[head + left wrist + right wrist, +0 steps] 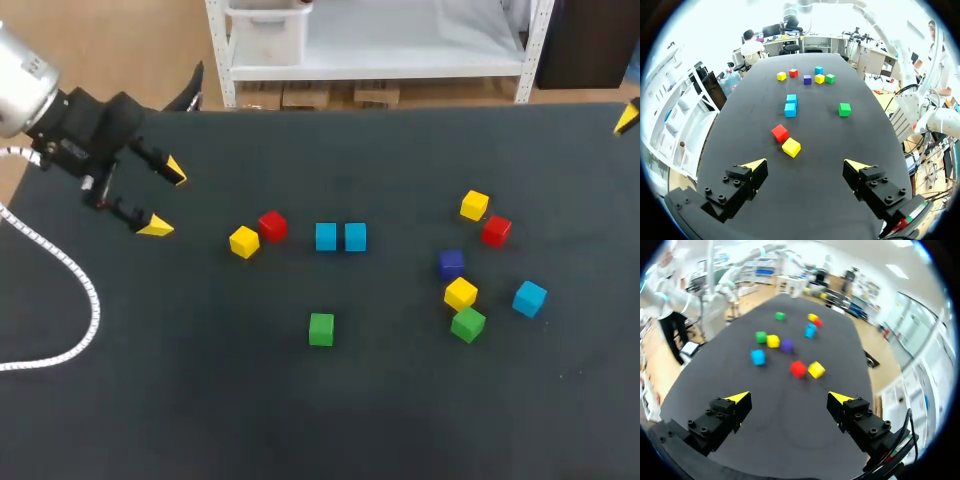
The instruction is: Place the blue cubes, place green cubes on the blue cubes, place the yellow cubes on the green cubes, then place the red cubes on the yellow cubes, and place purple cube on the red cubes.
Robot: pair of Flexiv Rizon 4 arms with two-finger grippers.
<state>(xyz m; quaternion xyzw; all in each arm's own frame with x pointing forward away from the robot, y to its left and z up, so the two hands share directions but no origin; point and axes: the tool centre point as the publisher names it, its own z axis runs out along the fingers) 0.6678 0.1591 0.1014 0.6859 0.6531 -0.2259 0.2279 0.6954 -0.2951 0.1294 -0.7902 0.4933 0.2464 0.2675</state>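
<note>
Two blue cubes sit side by side mid-table, with a red cube and a yellow cube to their left and a green cube nearer the front. At the right lie a yellow cube, a red cube, the purple cube, another yellow cube, a green cube and a blue cube. My left gripper hangs open at the far left, empty. My right gripper is open and empty; only one yellow tip shows at the head view's right edge.
A white cable loops over the table's left side. The black tabletop stretches bare toward the front.
</note>
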